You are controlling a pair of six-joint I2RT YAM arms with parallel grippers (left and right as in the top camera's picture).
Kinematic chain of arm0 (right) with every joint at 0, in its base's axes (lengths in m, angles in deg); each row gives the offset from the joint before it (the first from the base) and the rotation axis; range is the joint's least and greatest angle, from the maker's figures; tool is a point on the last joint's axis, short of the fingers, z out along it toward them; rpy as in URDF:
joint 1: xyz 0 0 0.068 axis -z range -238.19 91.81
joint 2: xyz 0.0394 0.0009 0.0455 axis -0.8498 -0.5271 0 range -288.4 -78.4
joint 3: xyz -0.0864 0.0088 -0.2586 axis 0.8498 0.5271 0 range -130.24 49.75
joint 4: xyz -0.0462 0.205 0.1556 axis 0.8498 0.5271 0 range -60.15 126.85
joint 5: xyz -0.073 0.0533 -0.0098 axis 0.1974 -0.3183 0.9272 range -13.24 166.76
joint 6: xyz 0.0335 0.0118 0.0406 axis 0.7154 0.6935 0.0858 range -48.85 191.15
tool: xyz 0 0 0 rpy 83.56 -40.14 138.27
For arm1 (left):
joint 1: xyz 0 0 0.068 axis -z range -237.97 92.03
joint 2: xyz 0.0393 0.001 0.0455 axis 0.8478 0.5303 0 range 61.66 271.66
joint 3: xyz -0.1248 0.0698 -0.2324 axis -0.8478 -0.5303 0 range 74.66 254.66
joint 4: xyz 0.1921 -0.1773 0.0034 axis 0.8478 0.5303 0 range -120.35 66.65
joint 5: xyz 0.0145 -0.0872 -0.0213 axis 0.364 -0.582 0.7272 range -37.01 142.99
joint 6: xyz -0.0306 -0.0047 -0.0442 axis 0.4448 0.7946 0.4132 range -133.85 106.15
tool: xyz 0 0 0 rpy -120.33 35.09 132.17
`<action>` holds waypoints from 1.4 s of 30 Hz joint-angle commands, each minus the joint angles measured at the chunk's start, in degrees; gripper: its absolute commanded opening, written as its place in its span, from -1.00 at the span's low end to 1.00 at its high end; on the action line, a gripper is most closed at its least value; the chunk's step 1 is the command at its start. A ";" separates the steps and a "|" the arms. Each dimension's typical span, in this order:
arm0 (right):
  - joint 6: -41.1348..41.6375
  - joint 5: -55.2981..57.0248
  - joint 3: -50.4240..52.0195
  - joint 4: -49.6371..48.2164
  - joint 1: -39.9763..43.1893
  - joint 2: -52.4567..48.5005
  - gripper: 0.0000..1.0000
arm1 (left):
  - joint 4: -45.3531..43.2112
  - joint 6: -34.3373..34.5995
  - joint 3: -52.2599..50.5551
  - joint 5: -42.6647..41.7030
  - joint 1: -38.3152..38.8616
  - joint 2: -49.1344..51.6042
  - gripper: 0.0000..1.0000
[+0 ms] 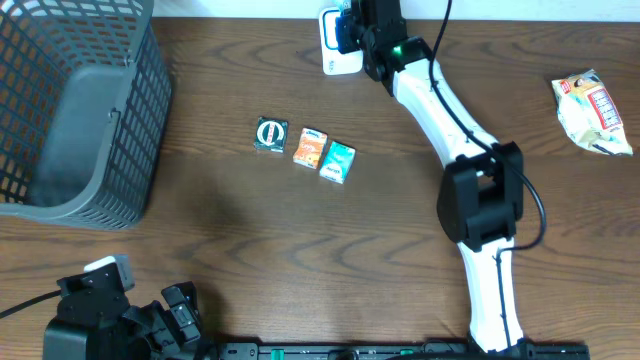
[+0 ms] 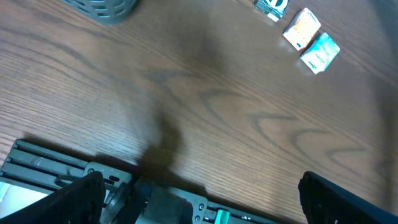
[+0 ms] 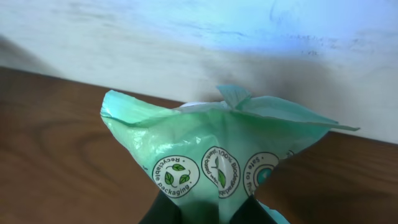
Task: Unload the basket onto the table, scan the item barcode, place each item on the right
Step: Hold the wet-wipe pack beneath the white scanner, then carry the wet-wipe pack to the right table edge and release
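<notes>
Your right claw pinches crinkled green plastic pouch, top centre, just beside white boxy device, likely scanner; left claw spread, bottom left, well apart.

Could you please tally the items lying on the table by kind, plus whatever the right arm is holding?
Small packets: 3 (dark, orange, teal)
Grey basket: 1
Snack bag: 1
Green pouch, held: 1
White boxy device: 1
Total: 7
</notes>
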 commanded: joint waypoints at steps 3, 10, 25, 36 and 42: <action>-1.16 0.00 -2.03 -1.55 -0.46 -2.64 -0.98 | -0.04 0.52 0.13 0.55 -0.17 0.02 0.95; 0.94 -0.02 -2.01 0.44 -0.44 -3.13 -0.98 | -0.04 0.52 0.13 0.55 -0.17 0.02 0.95; 0.94 -0.96 -1.99 3.65 0.11 -2.99 -0.98 | -0.04 0.52 0.13 0.55 -0.17 0.02 0.96; -4.68 3.48 -2.40 18.51 9.64 7.39 -0.98 | -0.04 0.52 0.13 0.55 -0.17 0.02 0.95; -20.70 4.00 -2.14 35.45 17.42 7.91 -0.98 | -0.04 0.52 0.13 0.55 -0.17 0.02 0.95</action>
